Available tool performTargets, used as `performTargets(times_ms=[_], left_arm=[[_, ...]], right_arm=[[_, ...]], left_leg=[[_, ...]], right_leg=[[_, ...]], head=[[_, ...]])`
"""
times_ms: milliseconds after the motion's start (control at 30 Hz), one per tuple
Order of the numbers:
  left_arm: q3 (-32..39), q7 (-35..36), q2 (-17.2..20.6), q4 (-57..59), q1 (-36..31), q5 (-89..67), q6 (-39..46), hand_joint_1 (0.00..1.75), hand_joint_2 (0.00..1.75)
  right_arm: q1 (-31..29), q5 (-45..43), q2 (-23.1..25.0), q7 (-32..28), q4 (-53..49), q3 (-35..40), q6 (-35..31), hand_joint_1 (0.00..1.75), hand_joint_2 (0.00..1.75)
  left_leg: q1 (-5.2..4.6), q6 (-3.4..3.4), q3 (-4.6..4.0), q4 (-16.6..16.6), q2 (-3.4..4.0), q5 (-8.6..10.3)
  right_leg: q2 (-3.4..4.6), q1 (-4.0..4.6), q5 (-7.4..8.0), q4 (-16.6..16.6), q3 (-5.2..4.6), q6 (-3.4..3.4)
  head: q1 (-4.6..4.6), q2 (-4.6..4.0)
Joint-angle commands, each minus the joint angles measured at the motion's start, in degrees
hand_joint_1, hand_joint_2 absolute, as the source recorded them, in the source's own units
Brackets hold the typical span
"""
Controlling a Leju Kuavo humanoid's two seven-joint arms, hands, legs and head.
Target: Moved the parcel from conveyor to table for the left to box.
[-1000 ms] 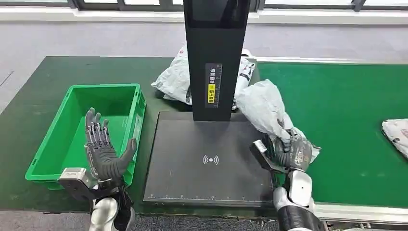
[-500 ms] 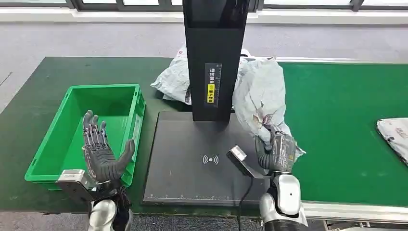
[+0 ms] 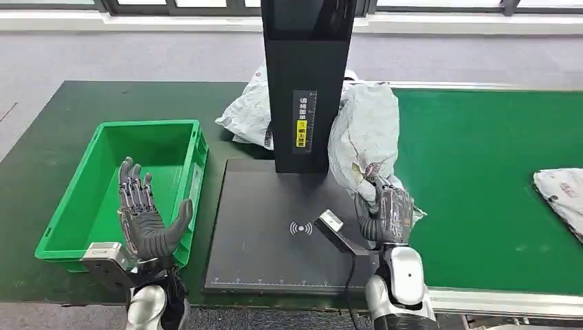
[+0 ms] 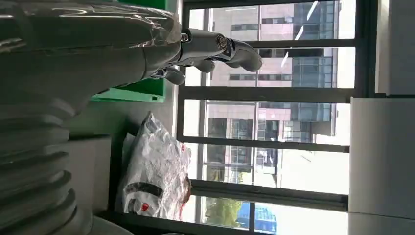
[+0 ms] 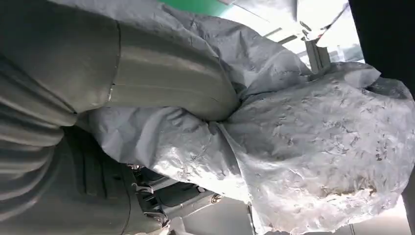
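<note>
Parcel (image 3: 364, 134): grey poly mailer, crumpled, held upright over the black scanner platform's (image 3: 261, 234) right edge, beside the post. Right hand (image 3: 385, 216) has fingers clamped on its lower bunched end. Looks soft, light, slippery; a bunched-film grip suits best. Left hand (image 3: 144, 216) waits open, fingers spread, at the green bin (image 3: 75, 206).

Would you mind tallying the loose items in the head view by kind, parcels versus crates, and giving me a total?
Grey plastic parcels: 3 (one held by the right hand at, one behind the black scanner post at, one on the green conveyor at)
Green crates: 1
Total: 4
</note>
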Motion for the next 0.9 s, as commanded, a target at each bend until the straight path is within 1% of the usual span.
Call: performTargets(times_ms=[33,67,100,133,167,200,367,433,467,533,567,700,733,767,900], left_arm=[[1.1,0.2,-4.2,2.2,3.3,-0.3,-0.3,0.00,1.75],[1.0,0.2,-4.2,2.2,3.2,-0.4,-0.4,0.00,1.75],[1.0,0.2,-4.2,2.3,3.1,-0.4,-0.4,0.00,1.75],[0.9,0.2,-4.2,2.3,3.1,-0.4,-0.4,0.00,1.75],[0.9,0.2,-4.2,2.4,3.1,-0.3,-0.4,0.00,1.75],[0.9,0.2,-4.2,2.4,3.2,-0.4,-0.4,0.00,1.75],[0.3,0.2,-4.2,4.1,2.5,-0.2,-0.8,0.00,1.75],[0.2,0.2,-4.2,4.4,2.4,-0.2,-1.0,0.00,1.75],[0.2,0.2,-4.2,4.7,2.2,-0.3,-1.3,0.00,1.75],[0.1,0.2,-4.2,5.2,1.8,-0.3,-1.3,0.00,1.75],[0.0,0.2,-4.2,5.5,1.6,-0.3,-1.4,0.00,1.75],[-0.1,0.2,-4.2,5.9,1.3,-0.4,-1.3,0.00,1.75],[-0.1,0.2,-4.2,5.8,1.2,-0.9,-0.7,0.00,1.75],[-0.1,0.2,-4.2,5.7,1.2,-0.9,-0.4,0.00,1.75],[0.2,0.2,-4.2,4.7,2.0,-1.0,-0.4,0.00,1.75]], right_arm=[[-1.6,-1.4,0.9,-2.5,8.1,9.3,11.0,1.75,1.75],[-1.5,-1.4,1.2,-2.5,9.5,10.2,11.2,1.75,1.75],[-1.7,-1.2,1.4,-2.7,11.9,11.6,11.9,1.75,1.75],[-2.1,-1.1,1.3,-2.7,14.0,12.4,12.3,1.75,1.75],[-2.0,-1.0,1.4,-2.7,15.5,13.2,12.6,1.75,1.75],[-2.6,-0.4,1.2,-2.5,17.3,14.1,13.5,1.75,1.75],[-4.2,-4.3,1.2,-4.6,25.1,15.3,12.1,1.75,1.75],[-4.3,-4.7,1.0,-5.3,26.0,15.6,12.1,1.75,1.75],[-4.3,-5.9,1.1,-6.4,26.6,15.6,12.1,1.75,1.75],[-4.2,-6.2,1.0,-6.8,26.7,16.0,12.3,1.75,1.75],[-4.0,-6.8,0.9,-7.5,26.5,16.4,12.7,1.75,1.75],[-4.0,-7.7,0.9,-8.1,26.2,17.1,13.4,1.75,1.75],[-4.1,-8.3,0.9,-8.0,26.1,17.3,13.5,1.06,1.75],[-4.4,-8.5,0.9,-7.4,25.9,17.3,12.9,0.00,1.75],[-5.1,-9.5,0.9,-6.2,24.6,16.6,10.8,0.00,1.75]], left_leg=[[0.03,0.00,0.18,-0.1,0.30,-0.08],[0.04,-0.01,0.27,-0.1,0.41,-0.07],[0.03,-0.01,0.23,-0.1,0.29,-0.07],[0.06,-0.01,0.31,-0.2,0.36,-0.06],[0.04,-0.01,0.20,-0.1,0.23,-0.05],[0.08,-0.02,0.39,-0.2,0.39,-0.06],[0.06,0.01,0.46,-0.3,0.40,-0.07],[0.06,0.02,0.45,-0.3,0.32,-0.04],[0.05,0.01,0.26,-0.1,0.18,-0.05],[0.06,0.02,0.34,-0.2,0.18,-0.04],[0.04,0.01,0.21,-0.1,0.12,-0.04],[0.03,0.01,0.22,-0.1,0.12,-0.04],[0.05,0.01,0.25,-0.2,0.12,-0.03],[0.04,0.00,0.15,-0.1,0.08,-0.04],[0.03,0.01,0.23,-0.1,0.18,-0.04]], right_leg=[[0.27,0.04,0.03,-0.1,0.11,-0.03],[0.37,0.06,0.06,-0.2,0.16,-0.05],[0.29,0.04,0.03,-0.1,0.14,-0.04],[0.35,0.08,0.06,-0.2,0.21,-0.06],[0.23,0.05,0.02,-0.1,0.12,-0.04],[0.34,0.10,0.06,-0.3,0.27,-0.07],[0.35,0.08,0.05,-0.3,0.34,-0.04],[0.26,0.08,0.06,-0.4,0.38,-0.04],[0.15,0.05,0.00,-0.2,0.21,-0.02],[0.14,0.07,0.02,-0.3,0.30,-0.03],[0.10,0.04,0.00,-0.1,0.18,-0.02],[0.09,0.04,-0.01,-0.1,0.18,-0.04],[0.08,0.07,0.00,-0.2,0.22,-0.05],[0.06,0.05,-0.02,-0.1,0.11,-0.03],[0.13,0.05,0.01,-0.2,0.16,-0.04]], head=[[0.00,0.00],[0.00,0.00],[0.00,0.00],[0.00,0.00],[0.00,0.00],[0.00,0.00],[0.02,0.00],[0.02,0.00],[0.00,0.00],[0.00,0.00],[0.00,0.00],[0.02,-0.02],[0.00,-0.02],[0.02,0.00],[0.00,0.00]])
